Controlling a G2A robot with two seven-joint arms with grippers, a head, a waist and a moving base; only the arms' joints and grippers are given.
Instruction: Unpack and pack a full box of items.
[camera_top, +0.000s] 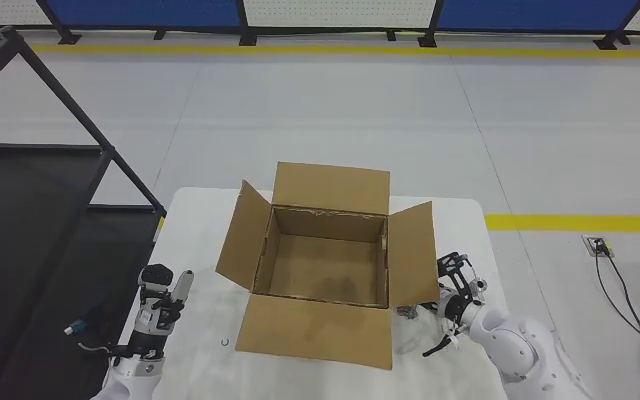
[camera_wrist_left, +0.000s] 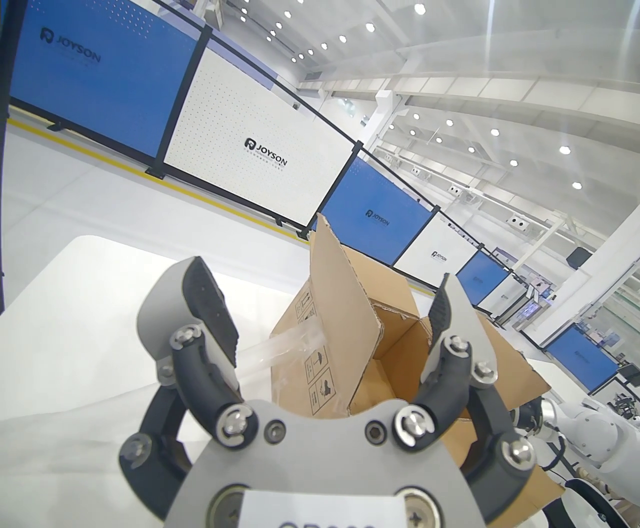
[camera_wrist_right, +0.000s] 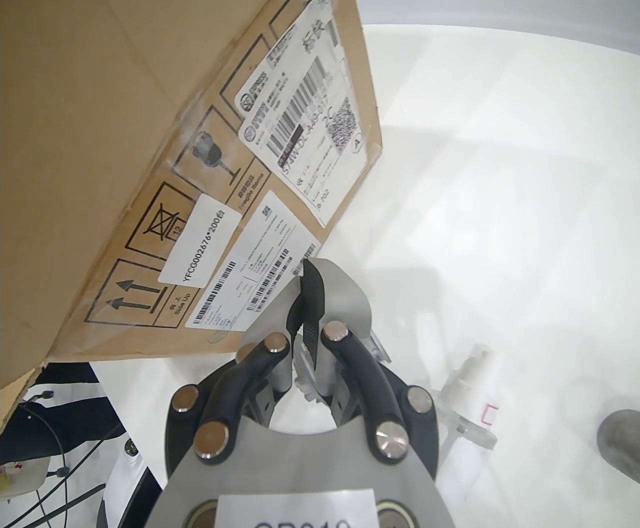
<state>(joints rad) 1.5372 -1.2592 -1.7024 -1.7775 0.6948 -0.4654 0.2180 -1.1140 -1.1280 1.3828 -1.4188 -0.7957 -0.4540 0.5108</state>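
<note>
The cardboard box (camera_top: 325, 270) stands in the middle of the table (camera_top: 205, 230), all four flaps folded outward and its bare floor showing. The left pincer (camera_top: 170, 282) (camera_wrist_left: 325, 295) sits near the table's left edge, spread wide and gripping nothing. The right pincer (camera_top: 455, 270) (camera_wrist_right: 309, 280) sits beside the box's right flap, fingertips pressed together, nothing visible between them. A small clear item (camera_top: 405, 312) (camera_wrist_right: 470, 385) lies by the box's near right corner.

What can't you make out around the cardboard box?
1. Clear plastic item beside the right gripper: right wrist view, blurred, partly behind the gripper.
2. Grey round thing: same view, cut off by the picture's edge.
3. Tiny curved speck near the cardboard box: top view, too small to identify.
</note>
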